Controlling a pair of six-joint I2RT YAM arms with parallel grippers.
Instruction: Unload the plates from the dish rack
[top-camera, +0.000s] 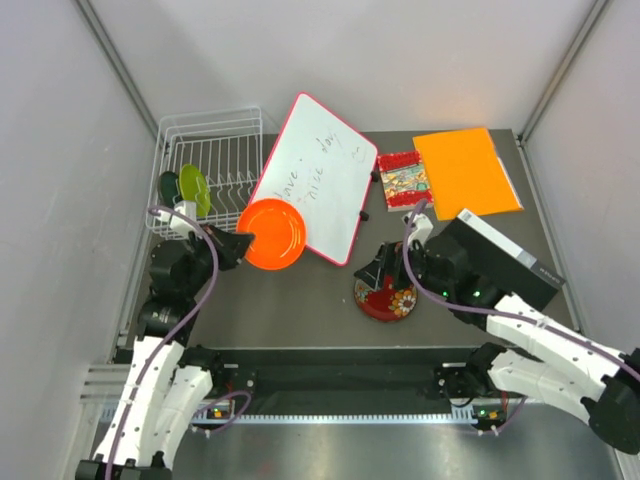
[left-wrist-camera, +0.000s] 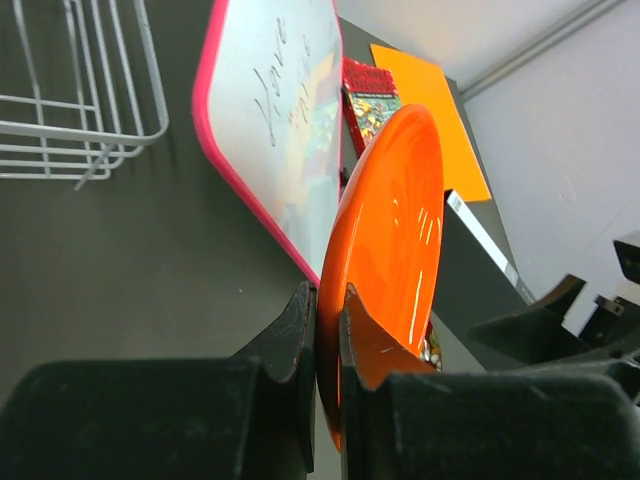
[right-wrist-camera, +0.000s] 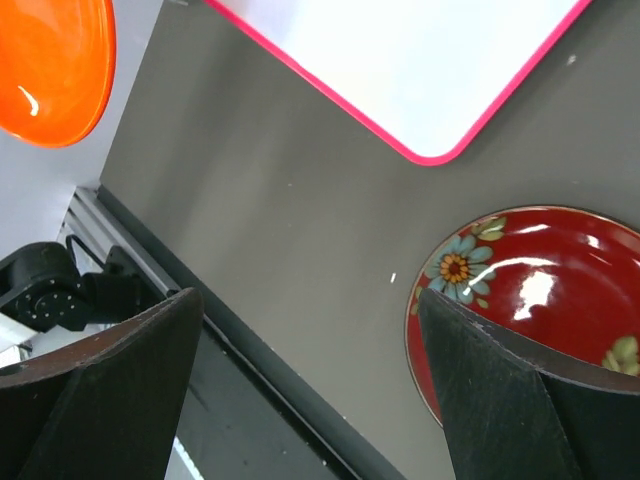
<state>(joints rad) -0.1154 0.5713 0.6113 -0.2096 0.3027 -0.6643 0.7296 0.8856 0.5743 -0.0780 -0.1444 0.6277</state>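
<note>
The white wire dish rack (top-camera: 222, 135) (left-wrist-camera: 95, 125) stands at the back left, with a lime green plate (top-camera: 195, 188) and a dark teal plate (top-camera: 169, 187) upright in it. My left gripper (top-camera: 240, 246) (left-wrist-camera: 328, 300) is shut on the rim of the orange plate (top-camera: 273, 234) (left-wrist-camera: 395, 230), held above the table just right of the rack, in front of the whiteboard. The dark red flowered plate (top-camera: 386, 299) (right-wrist-camera: 545, 285) lies flat on the table. My right gripper (top-camera: 385, 268) (right-wrist-camera: 308, 295) hovers open over its left edge, holding nothing.
A pink-framed whiteboard (top-camera: 315, 175) (left-wrist-camera: 280, 120) (right-wrist-camera: 420, 60) lies tilted in the middle of the table. Right of it are a red patterned booklet (top-camera: 402, 180) and an orange folder (top-camera: 465, 170). The table's front rail (right-wrist-camera: 250, 350) runs just below the red plate.
</note>
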